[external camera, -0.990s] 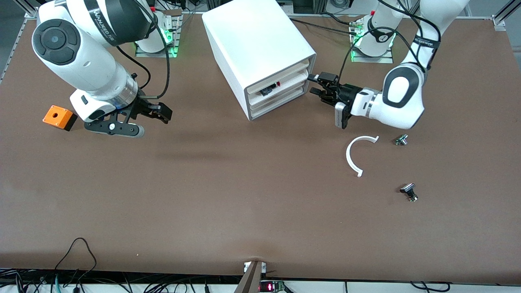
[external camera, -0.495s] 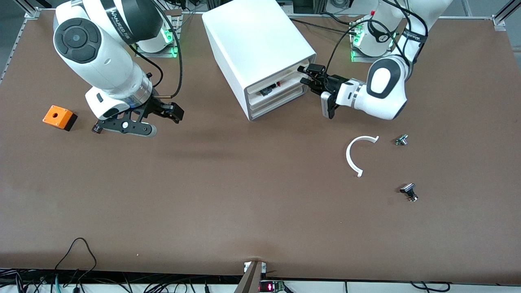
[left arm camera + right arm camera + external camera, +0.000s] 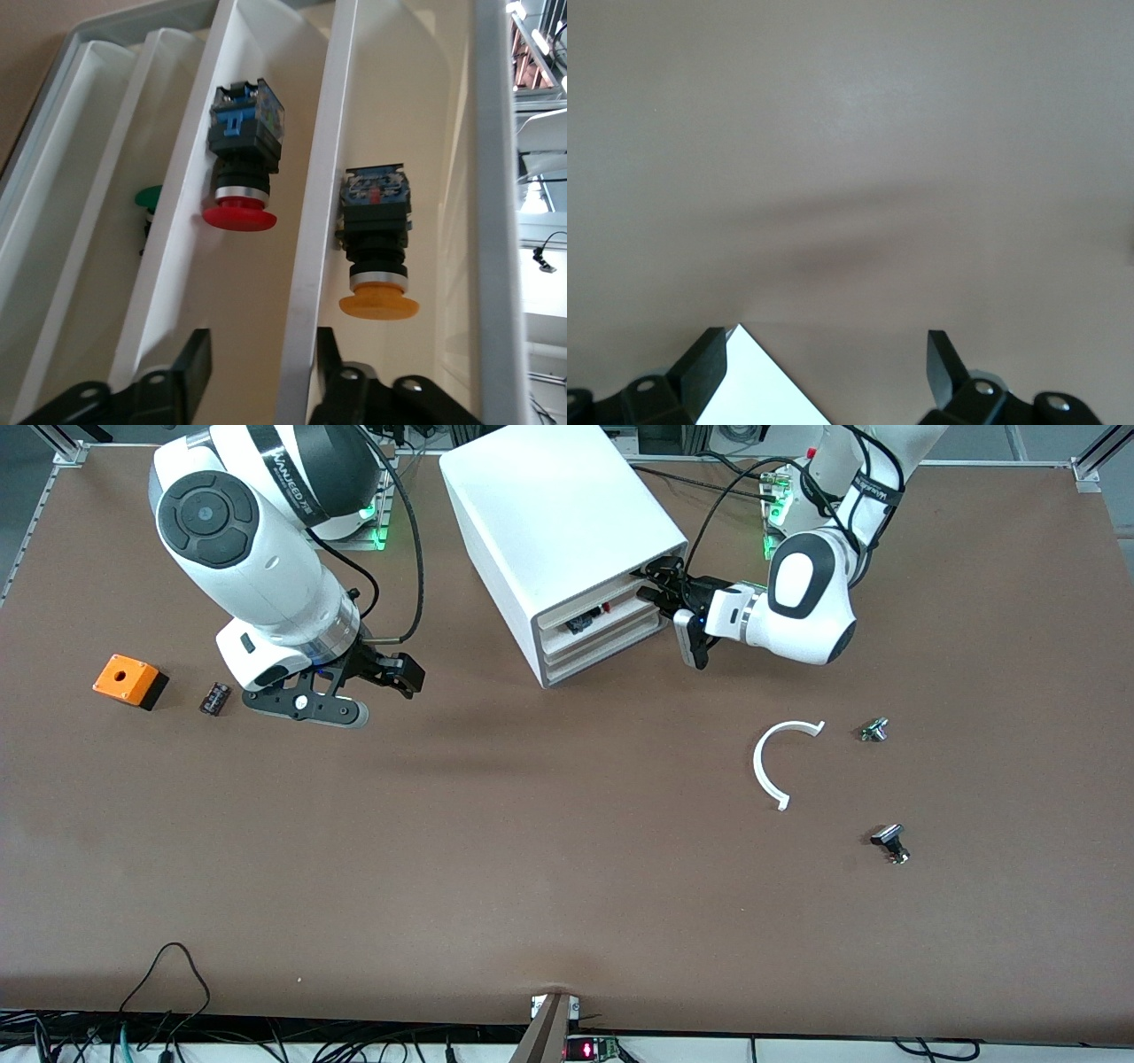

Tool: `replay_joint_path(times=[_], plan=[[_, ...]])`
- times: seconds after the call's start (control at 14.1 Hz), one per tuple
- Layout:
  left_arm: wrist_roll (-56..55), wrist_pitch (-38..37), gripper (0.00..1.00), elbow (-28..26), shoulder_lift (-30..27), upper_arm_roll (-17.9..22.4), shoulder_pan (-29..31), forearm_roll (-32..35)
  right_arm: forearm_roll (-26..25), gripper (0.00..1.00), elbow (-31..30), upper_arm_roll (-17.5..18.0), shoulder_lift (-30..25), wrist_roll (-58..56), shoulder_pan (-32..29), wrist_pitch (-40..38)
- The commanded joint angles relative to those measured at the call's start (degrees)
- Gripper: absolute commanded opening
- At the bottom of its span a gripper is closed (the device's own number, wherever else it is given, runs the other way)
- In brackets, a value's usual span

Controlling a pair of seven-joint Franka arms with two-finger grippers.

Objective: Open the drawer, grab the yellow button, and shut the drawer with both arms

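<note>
L gripper (image 3: 660,584) at drawer (image 3: 306,230) front, jaws apart, R gripper (image 3: 372,682) over table, jaws apart

- Even, bright overhead light falls on the brown table (image 3: 532,850); soft, diffuse shadows lie under the arms.
- Green indicator lights glow at the arm bases.
- The left wrist view is sharp on the drawer trays (image 3: 301,266), with blown-out brightness along one edge.
- The right wrist view shows a faint, blurred shadow band on the table.
</note>
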Motion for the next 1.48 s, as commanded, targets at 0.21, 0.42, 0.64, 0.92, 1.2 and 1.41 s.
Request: replay_joint_path(times=[0.21,0.42,0.64,0.92,1.2,1.41], plan=[[1.78,1.19,0.0,-1.27,-1.97,-1.05,1.9,-1.13,0.14,1.0,4.25,-0.24,2.95,1.8,1.26,-1.05],[1.08,1.18,0.0,0.4,-0.92,-0.79,4.71,-0.34,0.14,1.0,4.88,-0.24,4.01,6.19,3.19,-0.79],[1.17,1.18,0.0,2.33,2.24,-0.61,7.96,0.98,0.23,1.0,7.06,-0.24,5.41,10.23,4.95,-0.79],[1.17,1.01,0.0,8.91,8.47,-0.61,13.49,6.51,0.14,1.0,12.42,-0.24,9.36,17.6,9.24,-0.7],[1.17,0.83,0.89,12.88,11.3,-0.61,15.52,9.6,0.23,1.0,20.85,-0.24,15.51,30.87,14.35,-0.52],[0.99,-0.48,0.99,12.88,11.13,-0.61,15.88,9.77,0.14,1.0,22.54,-0.33,18.42,42.98,17.77,6.74]])
